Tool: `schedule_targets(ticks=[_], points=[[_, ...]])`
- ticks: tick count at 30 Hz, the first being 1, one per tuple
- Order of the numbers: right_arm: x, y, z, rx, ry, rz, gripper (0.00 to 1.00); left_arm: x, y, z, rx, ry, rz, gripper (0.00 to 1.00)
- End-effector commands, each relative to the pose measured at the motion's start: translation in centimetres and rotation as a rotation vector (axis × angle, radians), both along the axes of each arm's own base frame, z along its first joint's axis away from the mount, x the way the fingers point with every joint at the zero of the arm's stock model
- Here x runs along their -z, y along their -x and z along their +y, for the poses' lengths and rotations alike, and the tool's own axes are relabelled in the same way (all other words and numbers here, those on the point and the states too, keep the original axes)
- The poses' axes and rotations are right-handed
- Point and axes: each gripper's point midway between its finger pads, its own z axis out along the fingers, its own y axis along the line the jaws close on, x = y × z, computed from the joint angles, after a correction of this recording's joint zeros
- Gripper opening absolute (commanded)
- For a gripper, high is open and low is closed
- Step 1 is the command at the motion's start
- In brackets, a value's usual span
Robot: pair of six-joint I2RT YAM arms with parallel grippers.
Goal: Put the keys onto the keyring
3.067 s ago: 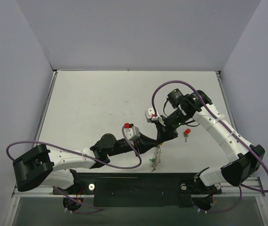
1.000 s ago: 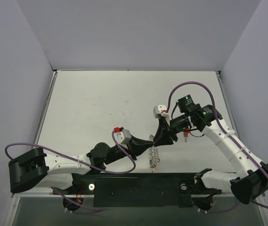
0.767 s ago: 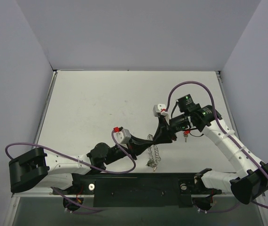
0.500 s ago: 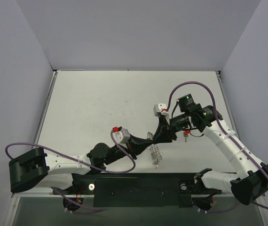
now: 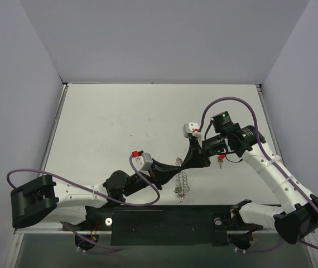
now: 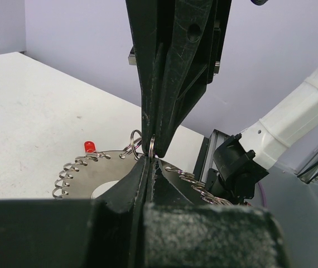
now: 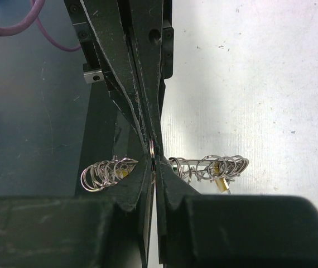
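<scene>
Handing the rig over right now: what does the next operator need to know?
Left gripper: shut on the keyring.
Right gripper: shut on the same coil, fingertip to fingertip with the left.
Done: one yellowish key sits among the coils.
Left: the red key lies loose on the table beside the right arm and needs threading on.
</scene>
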Motion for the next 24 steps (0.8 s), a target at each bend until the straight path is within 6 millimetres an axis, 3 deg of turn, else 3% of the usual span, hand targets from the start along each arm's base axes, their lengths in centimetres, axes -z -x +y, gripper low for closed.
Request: schedule_targets(ticks=[1,7,8,9,10,11,12,13,14,15,16,18,24], points=[[-0.4,1.0,-0.2,-0.015,-0.025,0.022,0.00,-4.8,0.0,1.1,-0.021,0.164,-0.042,0.00],[-0.2,0.2,-0.2,0.036,0.005,0.035,0.00,-4.2,0.2,1.1,-0.007,0.143,-0.045,0.01],[-0.2,0.0,-0.2,0.056,0.014,0.046,0.00,-3.6,0.2,1.2,-0.008,0.120,-0.040,0.18],[0.0,-0.4,-0.3,0.076,0.028,0.036,0.00,-3.6,0.2,1.5,-0.018,0.116,-0.047,0.25],[0.0,-0.6,-0.3,0.088,0.036,0.041,0.00,-2.3,0.2,1.6,-0.020,0.071,-0.038,0.40],[0.2,-0.8,-0.5,0.102,0.049,0.036,0.00,-2.7,0.2,2.1,-0.030,0.068,-0.054,0.45],[0.3,-0.9,-0.5,0.111,0.057,0.041,0.00,-1.4,0.1,2.4,-0.041,0.020,-0.042,0.52],[0.4,-1.2,-0.7,0.128,0.072,0.032,0.00,-1.9,0.0,3.1,-0.058,0.024,-0.053,0.55],[0.3,-1.4,-0.8,0.134,0.080,0.021,0.00,-0.6,-0.2,3.3,-0.068,-0.038,-0.042,0.58],[0.8,-1.3,-1.3,0.141,0.115,0.022,0.00,-1.3,-0.2,4.0,-0.081,-0.036,-0.059,0.59],[0.8,-1.0,-1.8,0.120,0.139,0.004,0.00,-0.2,-0.5,4.0,-0.088,-0.103,-0.043,0.61],[1.2,-0.8,-2.6,0.091,0.203,-0.032,0.00,-0.6,-0.8,4.7,-0.106,-0.147,-0.057,0.61],[1.6,-0.4,-4.6,-0.036,0.357,-0.097,0.00,-0.1,-1.5,3.6,-0.090,-0.313,-0.104,0.61]])
